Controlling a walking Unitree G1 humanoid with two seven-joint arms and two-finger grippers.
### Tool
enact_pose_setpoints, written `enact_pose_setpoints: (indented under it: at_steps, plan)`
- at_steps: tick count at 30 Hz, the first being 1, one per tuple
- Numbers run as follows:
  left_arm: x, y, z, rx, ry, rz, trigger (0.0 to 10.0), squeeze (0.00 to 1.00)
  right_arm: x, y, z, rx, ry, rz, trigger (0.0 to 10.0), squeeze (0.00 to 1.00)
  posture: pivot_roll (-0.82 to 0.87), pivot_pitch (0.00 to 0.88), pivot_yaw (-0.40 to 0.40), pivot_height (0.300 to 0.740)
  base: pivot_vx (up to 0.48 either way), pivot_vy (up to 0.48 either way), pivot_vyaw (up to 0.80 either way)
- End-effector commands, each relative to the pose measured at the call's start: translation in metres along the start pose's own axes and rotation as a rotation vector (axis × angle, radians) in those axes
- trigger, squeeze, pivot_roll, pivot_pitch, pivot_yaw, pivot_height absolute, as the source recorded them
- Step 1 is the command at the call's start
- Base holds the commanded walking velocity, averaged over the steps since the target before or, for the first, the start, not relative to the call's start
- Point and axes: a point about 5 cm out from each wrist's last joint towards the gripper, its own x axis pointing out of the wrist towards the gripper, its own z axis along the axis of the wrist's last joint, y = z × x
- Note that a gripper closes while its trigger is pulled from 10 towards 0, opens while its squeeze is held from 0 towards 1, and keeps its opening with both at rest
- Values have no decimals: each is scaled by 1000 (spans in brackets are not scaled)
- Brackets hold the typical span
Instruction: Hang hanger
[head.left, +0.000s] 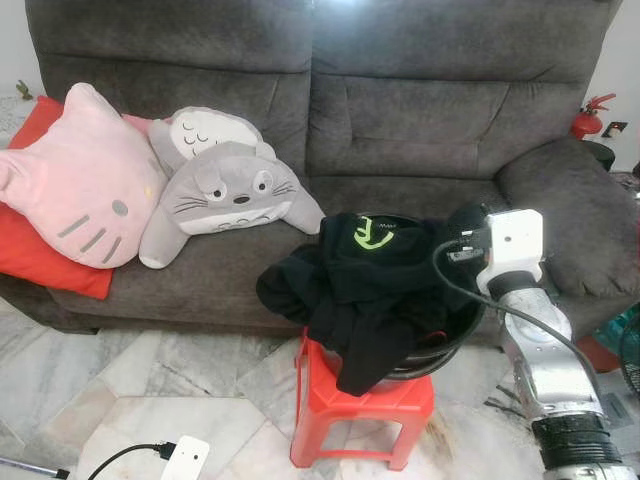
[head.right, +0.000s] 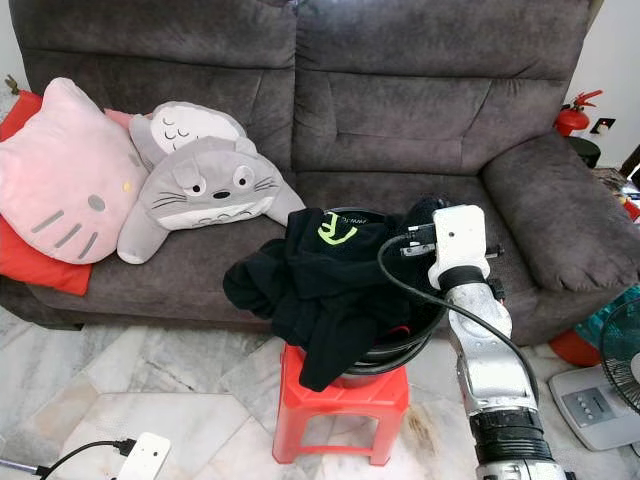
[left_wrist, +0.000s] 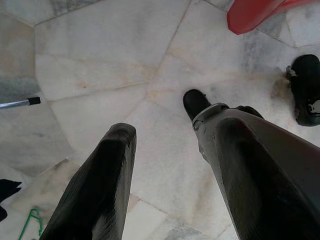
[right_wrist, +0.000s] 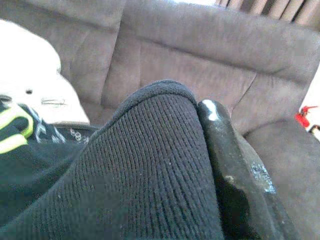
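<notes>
At the left end of the sofa (head.left: 420, 130) seat you have a pink cat cushion (head.left: 80, 190) lying over a red cushion (head.left: 40, 262), and just beside it two grey plush toys (head.left: 225, 185) stacked against the backrest. Your left gripper (left_wrist: 165, 165) hangs idle above the marble floor (head.left: 120, 380) with its jaws spread apart and nothing between them; a green hanger (left_wrist: 31, 222), the thing you are meant to hang, peeks in at the edge of the left wrist view, lying on the floor beside a scrap of dark cloth. In front of the sofa's middle stands a red stool (head.left: 362, 405) carrying a black basin (head.left: 452, 340), and a heap of black clothes (head.left: 365, 280) with a yellow-green logo spills over the basin's near rim. Your right gripper (head.right: 425, 215) is at the basin's right rim, at the sofa side, and the wrist view shows one finger (right_wrist: 235, 165) pressed against a fold of ribbed black knit, so it looks closed on the clothes. I judge you are at the step of taking a garment from the basin. Next, lift slowly and straight up so one piece separates without dragging the basin off the stool.
</notes>
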Motion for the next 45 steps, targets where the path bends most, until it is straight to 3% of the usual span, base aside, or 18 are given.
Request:
enact_pose_setpoints:
  at_steps: [1,2,3,4,8,10,12,16,21,27,45]
  plan:
    - [0,-2,-5,10,17,-10,10000,0,-2,-10,-1,-58,72,-7,0,0,-185,51,-56,740,0,0,0]
    - [0,-2,-5,10,17,-10,10000,0,-2,-10,-1,-58,72,-7,0,0,-185,51,-56,740,0,0,0]
    - [0,-2,-5,11,17,-11,10000,0,-3,-15,-2,-71,99,-30,9059,0,-185,51,-56,740,0,0,0]
    - [0,-2,-5,11,17,-12,10000,0,-3,-18,0,-50,98,-56,10000,0,-185,48,-56,740,0,0,0]
    - [-1,-2,-5,11,16,-14,10000,0,-9,-18,8,83,16,-103,10000,0,-185,43,-56,740,0,0,0]
    - [-1,-2,-4,-1,7,-10,10000,0,-18,-13,8,205,-33,-158,10000,0,-178,41,-57,740,0,0,0]
    - [-1,-2,-4,-4,4,-9,10000,0,-19,-12,8,231,-38,-159,10000,0,-178,41,-57,740,0,0,0]
    - [-1,1,-5,5,1,1,10000,0,-39,11,7,274,-62,-150,10000,0,-159,38,-53,740,0,0,0]
    - [-2,4,-7,29,9,5,10000,0,-50,26,4,335,-56,-131,10000,0,-158,37,-38,740,0,0,0]
    - [-2,6,-9,35,9,2,10000,0,-52,32,-4,332,-23,-129,10000,0,-124,31,-37,740,0,0,0]
    - [-3,5,-12,36,9,-8,10000,0,-46,37,6,296,-61,-105,10000,0,-126,22,-40,740,-262,0,0]
